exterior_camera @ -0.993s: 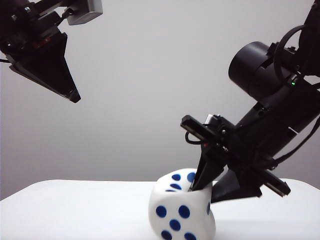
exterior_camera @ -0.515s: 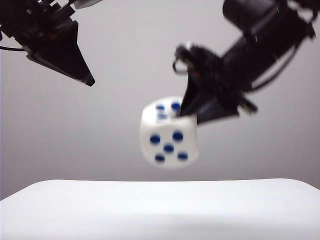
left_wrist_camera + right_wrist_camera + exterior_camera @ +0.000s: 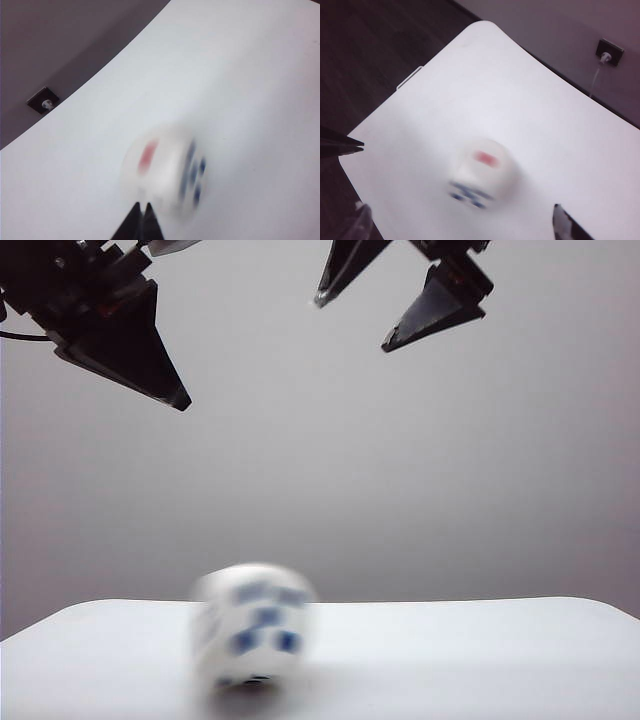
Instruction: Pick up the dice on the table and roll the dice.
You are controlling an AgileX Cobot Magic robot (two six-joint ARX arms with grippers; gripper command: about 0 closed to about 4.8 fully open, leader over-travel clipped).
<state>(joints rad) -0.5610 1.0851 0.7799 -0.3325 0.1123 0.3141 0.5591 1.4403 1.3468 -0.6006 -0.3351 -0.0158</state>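
A: White and blurred, the dice (image 3: 252, 625) is down at the table (image 3: 480, 660), well in from its edges and left of the middle, with blue pips and a red smear showing.

B: And the right gripper (image 3: 400, 290)?

A: High above the table, fingers spread wide apart, nothing between them.

B: The left gripper (image 3: 172, 398)?

A: Up over the left side, holding nothing; its tips look drawn together.
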